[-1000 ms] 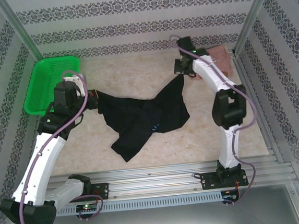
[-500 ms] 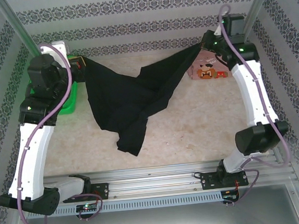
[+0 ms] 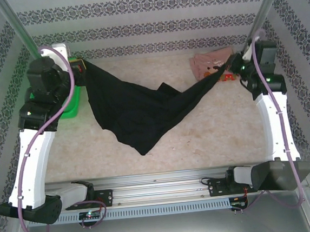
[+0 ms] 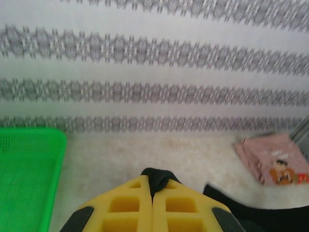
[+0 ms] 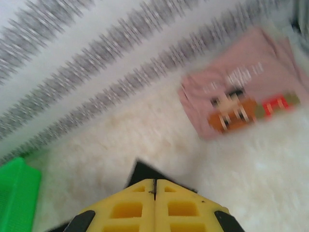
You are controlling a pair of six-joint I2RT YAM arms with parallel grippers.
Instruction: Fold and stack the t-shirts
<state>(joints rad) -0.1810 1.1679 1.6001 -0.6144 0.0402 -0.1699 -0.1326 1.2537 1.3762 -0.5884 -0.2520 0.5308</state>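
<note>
The black t-shirt (image 3: 138,114) hangs stretched between both arms above the table, sagging to a point near the middle front. My left gripper (image 3: 84,64) is shut on its left end, high at the back left; a tuft of black cloth (image 4: 159,178) pokes out between the yellow fingers (image 4: 126,209). On the right, my right gripper (image 3: 236,65) is shut on the other end, with black cloth (image 5: 145,174) under its yellow fingers (image 5: 181,208). The pink t-shirt (image 3: 211,66) with the pixel print lies folded at the back right, also seen as the pink t-shirt (image 5: 241,92) in the right wrist view.
A green mesh basket (image 3: 72,101) stands at the back left, mostly behind my left arm, and shows as the green basket (image 4: 26,174) from the left wrist. Patterned walls close the back and sides. A metal rail (image 3: 166,180) runs along the table's front edge.
Both arms lifted and spread apart, pulling the black t-shirt off the table and taut. In the last half second the right gripper moved right and nearer, uncovering the pink t-shirt.
</note>
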